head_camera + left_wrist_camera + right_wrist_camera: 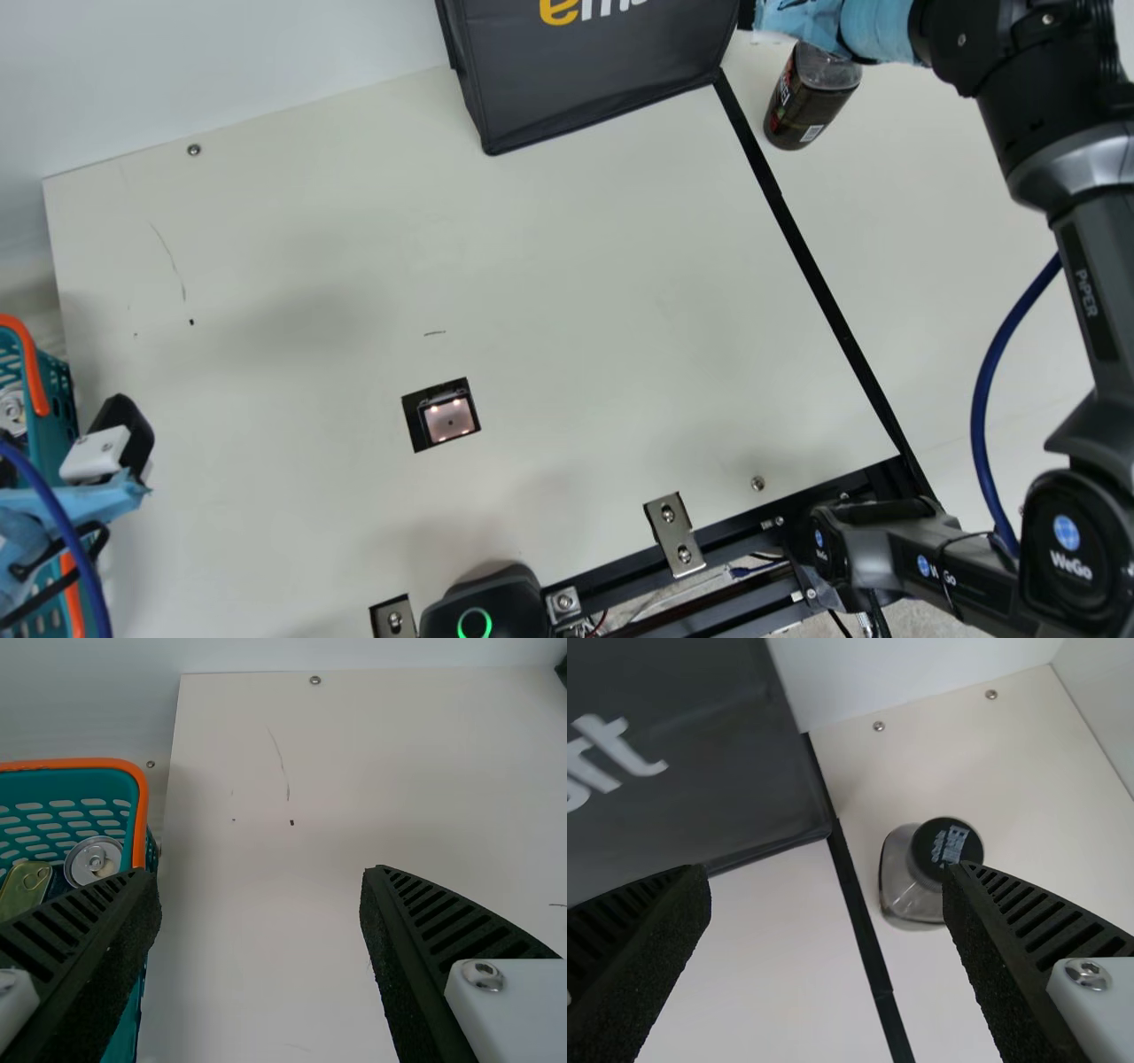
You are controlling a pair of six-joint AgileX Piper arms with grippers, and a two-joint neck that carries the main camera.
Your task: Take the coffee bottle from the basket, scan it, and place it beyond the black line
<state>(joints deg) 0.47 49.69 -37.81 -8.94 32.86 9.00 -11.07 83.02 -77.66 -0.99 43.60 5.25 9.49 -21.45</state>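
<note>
**Coffee bottle (811, 102) stands past the black line (813, 268); right pincer (824, 873) spread close by**

The coffee bottle, upright on the worktop (576, 248) with its black cap (957, 846) up, sits just beside the black line on the far side from the scanner (448, 420), its body apart from the tape. The right pincer is by far the nearer one, its two ribbed fingers wide apart and pinching nothing. In the right wrist view, the bottle lies off-centre, toward the finger farther from the dark bag (594, 80) (whether that finger touches the cap or the glass cannot be told). Its long axis rises toward the wrist camera, so the safest next move is probably a straight lift along it; a sideways swing could tip the bottle or push it back toward the line. The bag's corner crowds the line's far end, while the worktop past the bottle appears to offer more room. The left pincer (260, 874), also spread with nothing between its fingers, hangs beside the teal basket (139, 815), well apart. Placement looks complete; the scan itself cannot be confirmed.
</note>
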